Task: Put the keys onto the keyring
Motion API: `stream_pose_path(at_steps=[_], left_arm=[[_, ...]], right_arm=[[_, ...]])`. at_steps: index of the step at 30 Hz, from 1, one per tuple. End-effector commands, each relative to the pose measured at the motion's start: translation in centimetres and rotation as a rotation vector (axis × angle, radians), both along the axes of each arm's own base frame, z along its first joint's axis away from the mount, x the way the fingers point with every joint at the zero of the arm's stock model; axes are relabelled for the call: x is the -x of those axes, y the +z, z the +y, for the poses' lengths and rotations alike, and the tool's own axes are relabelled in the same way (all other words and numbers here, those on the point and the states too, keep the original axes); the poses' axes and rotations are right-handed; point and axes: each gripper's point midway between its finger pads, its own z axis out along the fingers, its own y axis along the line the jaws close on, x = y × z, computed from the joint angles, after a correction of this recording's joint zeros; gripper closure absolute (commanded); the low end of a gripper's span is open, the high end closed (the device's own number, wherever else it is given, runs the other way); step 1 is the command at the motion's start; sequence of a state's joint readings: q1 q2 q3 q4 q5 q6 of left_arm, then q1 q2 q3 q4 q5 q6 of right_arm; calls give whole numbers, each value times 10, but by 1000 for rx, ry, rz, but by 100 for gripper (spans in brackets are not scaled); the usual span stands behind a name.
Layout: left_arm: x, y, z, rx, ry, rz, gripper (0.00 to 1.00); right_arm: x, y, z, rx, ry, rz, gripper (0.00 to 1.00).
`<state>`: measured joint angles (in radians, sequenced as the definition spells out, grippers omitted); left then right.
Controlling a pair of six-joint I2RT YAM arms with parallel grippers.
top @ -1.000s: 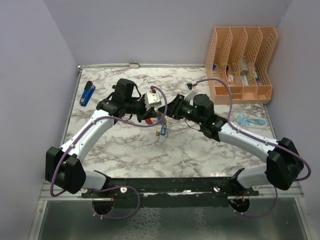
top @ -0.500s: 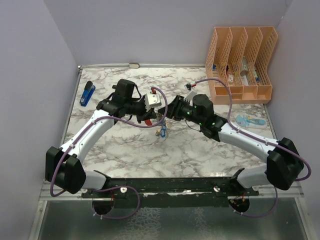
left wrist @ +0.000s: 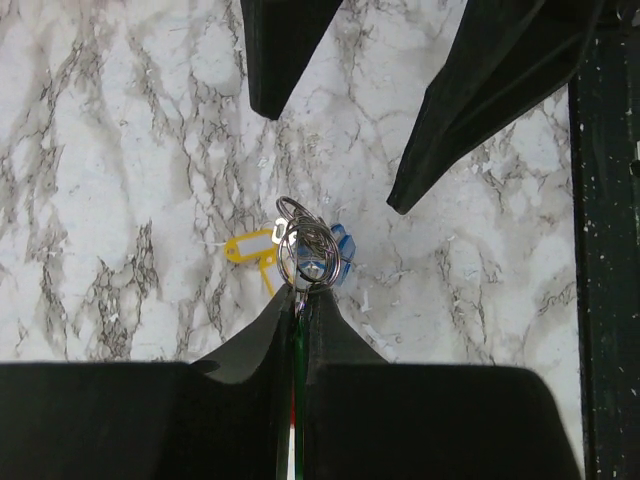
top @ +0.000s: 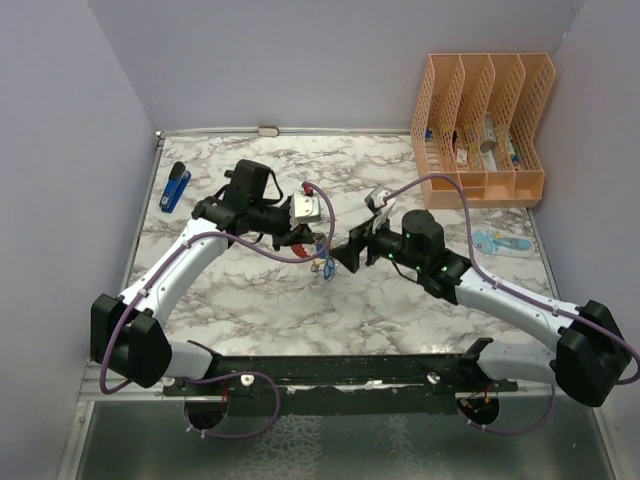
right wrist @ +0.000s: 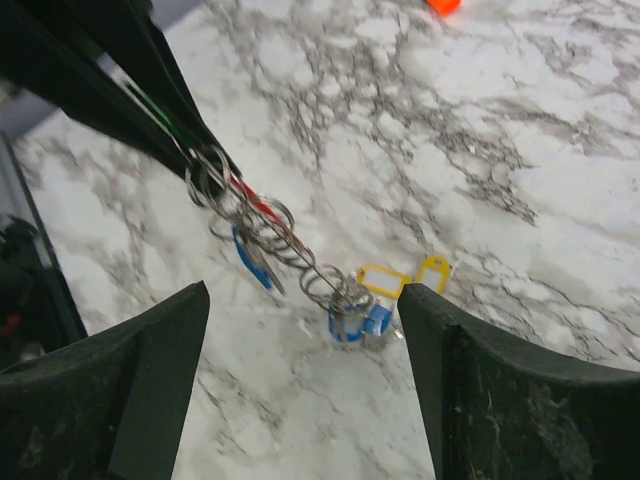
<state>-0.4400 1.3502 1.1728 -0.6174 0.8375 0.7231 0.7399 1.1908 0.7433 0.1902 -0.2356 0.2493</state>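
My left gripper [left wrist: 297, 296] is shut on the keyring [left wrist: 296, 342], of which only a thin green and red edge shows between the fingers. From its tip a bunch of the keys [left wrist: 313, 252] hangs down on stacked metal rings, with blue covers and yellow tags [left wrist: 250, 247], the lowest clear above the marble. In the right wrist view the rings string down from the left fingertips [right wrist: 200, 152] to the keys [right wrist: 352, 303]. My right gripper [right wrist: 302, 295] stands open just short of the bunch, holding nothing. From above, the keys [top: 325, 263] hang between the left gripper [top: 316, 240] and the right gripper [top: 346, 256].
A blue stapler [top: 176, 187] lies at the far left of the marble table. An orange file organiser [top: 482, 128] stands at the back right, with a light blue object [top: 500, 243] in front of it. An orange marker [right wrist: 445, 5] shows at the right wrist view's top edge.
The right gripper has opened and drawn back to the right, away from the keys. The left gripper has stayed shut on the keyring, almost in place.
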Motion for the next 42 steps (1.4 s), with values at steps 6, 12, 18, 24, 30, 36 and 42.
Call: stream_pose_path(at_steps=[6, 12, 18, 24, 30, 36, 42], left_arm=[[16, 31, -14, 107, -106, 5, 100], [22, 33, -17, 128, -122, 41, 97], [19, 30, -13, 106, -101, 33, 89], [14, 25, -9, 73, -59, 24, 64], [9, 23, -6, 50, -31, 11, 59], [-7, 31, 1, 14, 42, -40, 58], [-39, 41, 23, -11, 173, -112, 56]], right_arm=[[-2, -15, 24, 41, 173, -204, 20], [-12, -21, 39, 23, 199, -234, 24], [-17, -31, 44, 35, 208, -229, 66], [-24, -34, 38, 67, 157, -226, 86], [-37, -37, 30, 105, 82, -219, 97], [-42, -40, 30, 106, 54, -207, 99], [-29, -29, 30, 29, 96, -241, 99]])
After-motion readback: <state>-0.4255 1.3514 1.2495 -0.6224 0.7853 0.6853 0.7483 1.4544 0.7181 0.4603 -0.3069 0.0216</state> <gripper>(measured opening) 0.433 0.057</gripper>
